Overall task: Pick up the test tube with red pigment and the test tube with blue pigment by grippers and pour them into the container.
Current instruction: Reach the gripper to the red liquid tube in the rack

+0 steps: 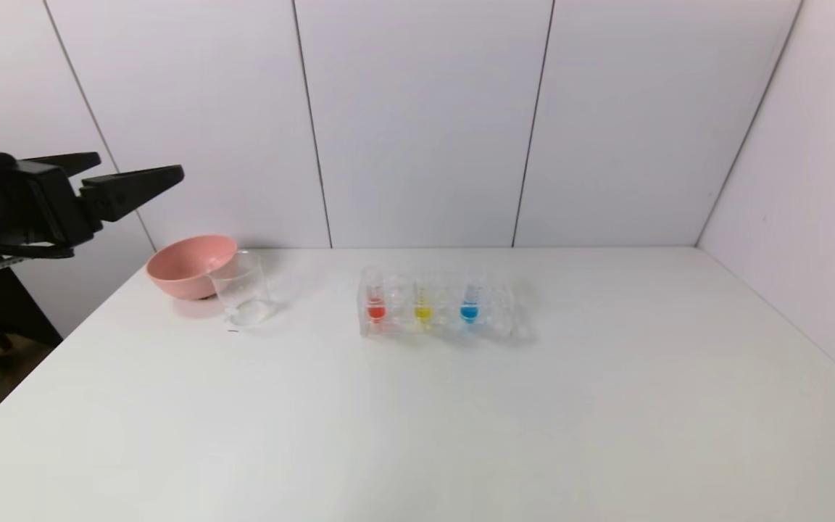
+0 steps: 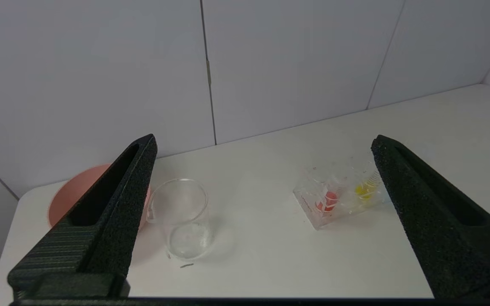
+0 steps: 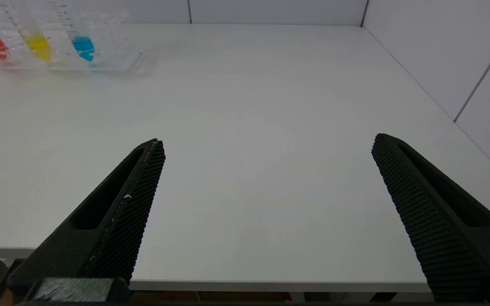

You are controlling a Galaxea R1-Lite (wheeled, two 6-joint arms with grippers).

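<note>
tabletop point(image 1: 417, 435): white and wide, it is the nearest thing in my head view, and it carries all the things.
left claw point(image 1: 138, 172): i see it raised in the air at the left side, past the left edge of the tabletop, pointing toward the back wall. its two black fingers point(image 2: 117, 204) stand wide apart and nothing is between them, so it is released.
right claw point(image 3: 266, 144): my head view does not show it. in its own wrist view it hangs over the near edge of the tabletop, fingers spread wide, grasping nothing.
container point(image 1: 242, 288): clear glass beaker, upright, at the back left of the tabletop. it stands just in front of the pink bowl point(image 1: 189, 264), very close to it; i cannot tell if they touch.
tube rack point(image 1: 438, 304): clear plastic, near the middle of the tabletop toward the back, well apart from the beaker, to its right.
test tube with red pigment point(image 1: 375, 303): upright in the rack, at the left end of the row.
yellow tube point(image 1: 423, 304): upright in the rack, between the red one and the blue one.
test tube with blue pigment point(image 1: 470, 303): upright in the rack, on the right of the yellow one.
both claws: far from the tubes, touching nothing.
</note>
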